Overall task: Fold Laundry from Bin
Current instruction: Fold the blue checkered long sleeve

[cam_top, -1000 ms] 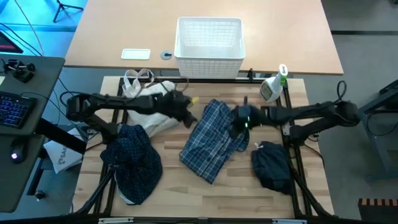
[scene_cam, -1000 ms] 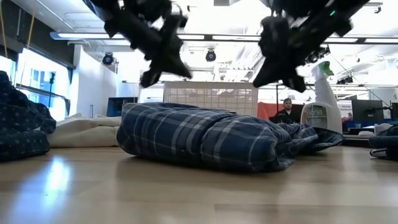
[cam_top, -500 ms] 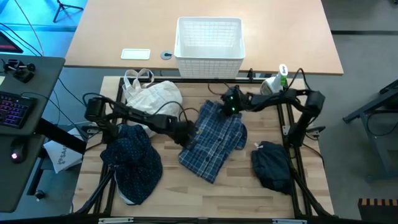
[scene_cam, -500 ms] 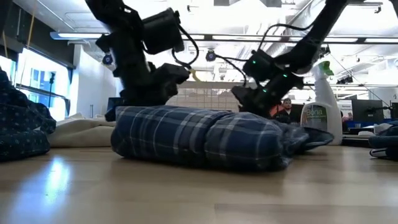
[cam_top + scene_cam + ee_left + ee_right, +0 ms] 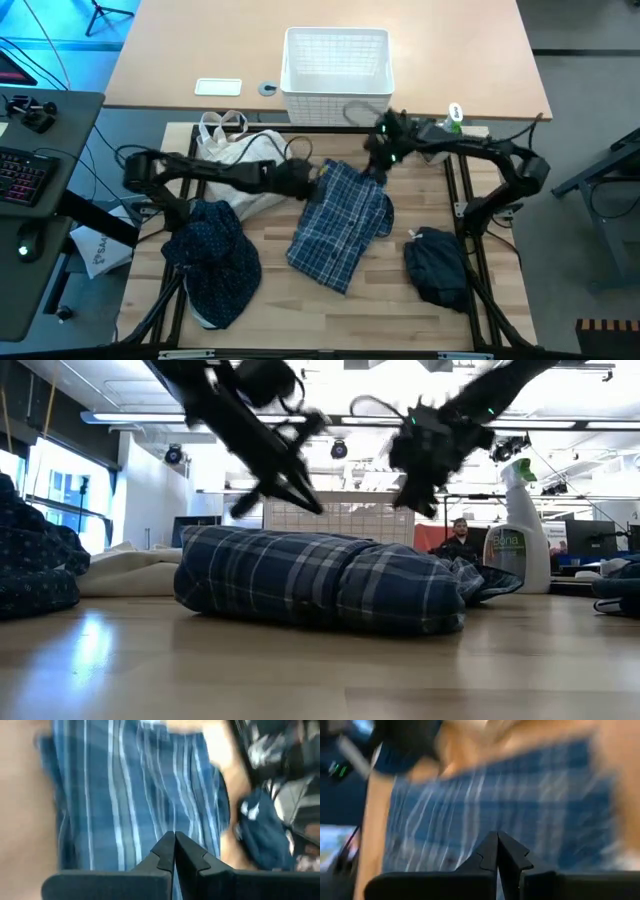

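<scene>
plaid shirt lies partly folded mid-surface, out of the white bin so it can be folded; dotted shirt and dark piece wait either side. left gripper and right gripper hover over its far edge, fingers together, holding nothing, probably repositioning for a new pinch.

- The dark left arm is reaching from nine o'clock toward the table's centre, its two-finger left gripper hanging raised, fingers pressing together, empty.
- The dark right arm is bending in from three o'clock, its right gripper hanging raised toward twelve o'clock, fingers pressing together, empty.
</scene>
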